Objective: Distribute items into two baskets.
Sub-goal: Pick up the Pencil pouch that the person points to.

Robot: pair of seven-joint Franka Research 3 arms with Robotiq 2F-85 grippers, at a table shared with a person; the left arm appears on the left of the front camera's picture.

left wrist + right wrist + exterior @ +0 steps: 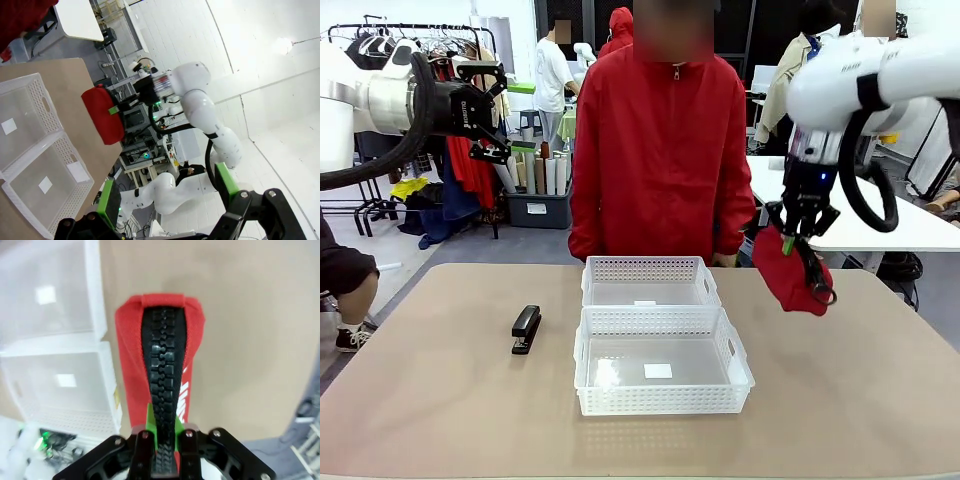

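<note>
Nearest me sits a shallow white lattice plastic basket [660, 398], its twin [645, 268] touching at 12 o'clock and a small black stapler [526, 328] lying at 9. At 3 o'clock, above the table [440, 420], a red fabric zip pouch [795, 275] hangs beneath my right gripper [798, 235], which is clamped narrow on its black zipper [162, 385]. My left gripper [503, 108], raised, gapes wide and empty.

Bare table [840, 400] flanks the open-topped baskets [660, 398]; the stapler [526, 328] lies apart, left.

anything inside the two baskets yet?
Only a small white label in each: near basket, far basket. Lattice walls hide a strip of each floor. Stapler on table; pouch in right gripper.
</note>
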